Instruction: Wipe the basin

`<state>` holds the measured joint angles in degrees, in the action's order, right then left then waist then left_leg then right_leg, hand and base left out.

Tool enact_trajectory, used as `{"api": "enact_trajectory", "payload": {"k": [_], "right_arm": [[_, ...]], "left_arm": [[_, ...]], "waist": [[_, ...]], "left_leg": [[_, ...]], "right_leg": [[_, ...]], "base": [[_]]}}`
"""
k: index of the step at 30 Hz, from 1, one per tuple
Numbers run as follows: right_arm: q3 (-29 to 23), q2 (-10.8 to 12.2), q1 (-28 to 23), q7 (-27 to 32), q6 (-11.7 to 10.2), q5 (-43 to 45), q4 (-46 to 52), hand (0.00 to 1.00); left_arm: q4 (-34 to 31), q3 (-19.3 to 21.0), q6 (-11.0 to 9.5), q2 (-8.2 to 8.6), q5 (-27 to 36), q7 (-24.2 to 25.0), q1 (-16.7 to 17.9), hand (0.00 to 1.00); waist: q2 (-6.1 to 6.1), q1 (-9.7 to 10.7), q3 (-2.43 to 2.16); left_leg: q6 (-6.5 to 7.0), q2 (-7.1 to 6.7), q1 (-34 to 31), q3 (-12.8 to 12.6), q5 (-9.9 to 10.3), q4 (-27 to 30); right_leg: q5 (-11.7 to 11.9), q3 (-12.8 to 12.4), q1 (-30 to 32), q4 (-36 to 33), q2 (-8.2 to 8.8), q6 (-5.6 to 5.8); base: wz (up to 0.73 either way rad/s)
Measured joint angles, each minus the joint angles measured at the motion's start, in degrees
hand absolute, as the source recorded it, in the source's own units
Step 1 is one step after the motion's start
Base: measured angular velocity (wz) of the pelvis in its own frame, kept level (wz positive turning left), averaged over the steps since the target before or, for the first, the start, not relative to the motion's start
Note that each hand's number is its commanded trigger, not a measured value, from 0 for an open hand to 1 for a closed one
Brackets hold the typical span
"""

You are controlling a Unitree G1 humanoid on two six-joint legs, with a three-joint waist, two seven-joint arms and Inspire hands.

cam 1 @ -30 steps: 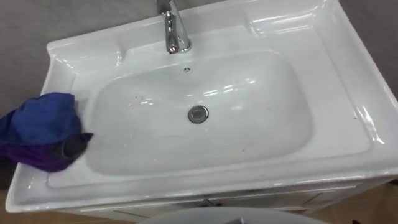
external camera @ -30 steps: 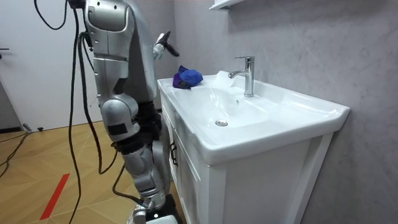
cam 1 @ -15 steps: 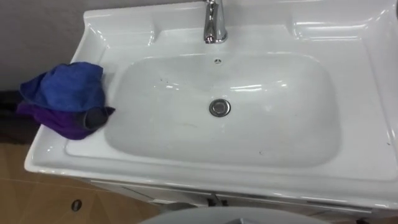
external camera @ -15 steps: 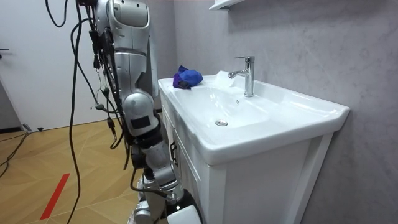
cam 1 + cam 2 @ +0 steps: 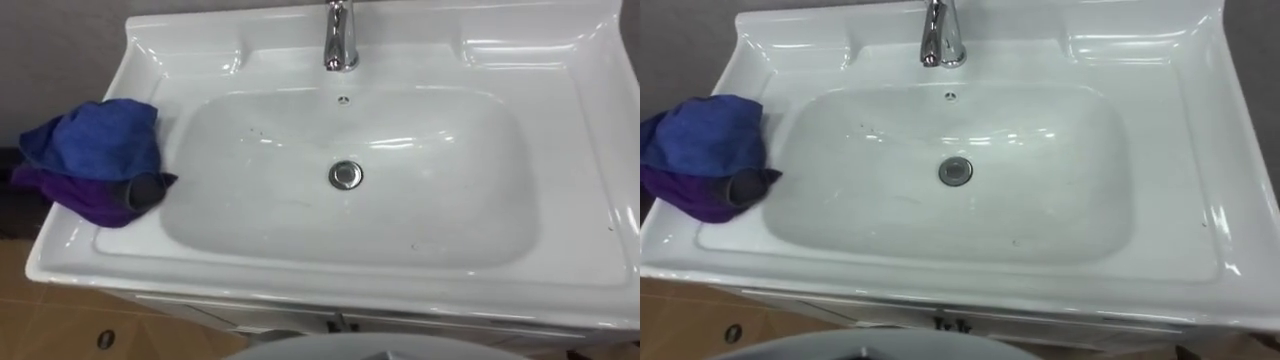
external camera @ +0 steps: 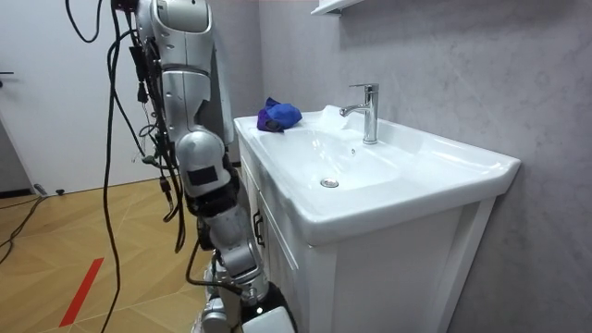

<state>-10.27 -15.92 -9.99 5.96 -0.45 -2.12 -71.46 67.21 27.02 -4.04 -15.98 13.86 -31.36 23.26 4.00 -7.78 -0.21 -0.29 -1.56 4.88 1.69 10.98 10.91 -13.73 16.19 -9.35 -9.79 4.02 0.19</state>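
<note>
A white basin (image 5: 585, 150) sits on a cabinet directly below me, its bowl dotted with small dark specks. At the bowl's centre is a chrome drain (image 5: 346, 175), and a chrome faucet (image 5: 340, 40) stands at the back rim. A bunched blue and purple cloth (image 5: 95, 160) with a grey corner lies on the basin's left ledge, touching the bowl's edge. In the room view the cloth (image 6: 277, 116) rests at the basin's far end, with the robot standing close against the cabinet front.
The white cabinet (image 6: 370, 277) under the basin has dark handles on its front. A grey wall (image 6: 462, 65) rises behind the faucet, with a shelf (image 6: 333, 7) above. Wooden floor (image 6: 74, 250) lies open to the robot's left.
In the room view the robot has turned its body towards the cabinet and moved closer. The eye views shifted with it, so the basin is now squarer. The cloth has not moved.
</note>
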Motion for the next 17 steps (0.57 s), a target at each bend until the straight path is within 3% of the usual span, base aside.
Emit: {"api": "enact_trajectory", "payload": {"k": [5,11,17], "right_arm": [[0.8,0.4,-0.4,-1.3,0.6,0.4,-2.8,0.00],[3.3,1.2,0.0,-3.1,1.0,0.6,-6.1,0.00],[5.3,2.9,0.4,-4.4,3.1,1.9,-6.6,0.00]], "left_arm": [[2.5,-4.0,1.4,3.96,-3.7,3.8,0.5,0.00],[3.1,-7.9,2.9,5.19,-8.2,8.8,-1.0,0.00],[2.9,-11.7,5.2,7.19,-12.5,12.8,-3.9,0.00]], "waist": [[-0.90,1.3,0.04],[-2.29,2.5,0.12],[-2.57,3.4,0.22]], "left_leg": [[0.06,-0.08,0.9,-1.1,0.0,-0.4],[0.08,-0.10,1.9,-1.2,0.0,-0.2],[0.22,0.12,2.6,-2.1,0.1,-0.4]], "right_leg": [[-0.3,-0.7,-0.7,-0.2,0.21,0.30],[-0.4,-0.7,-1.8,0.1,0.20,0.32],[-0.3,-2.0,-1.8,0.0,0.02,0.30]], "base": [[-0.04],[-0.01],[-0.09]]}}
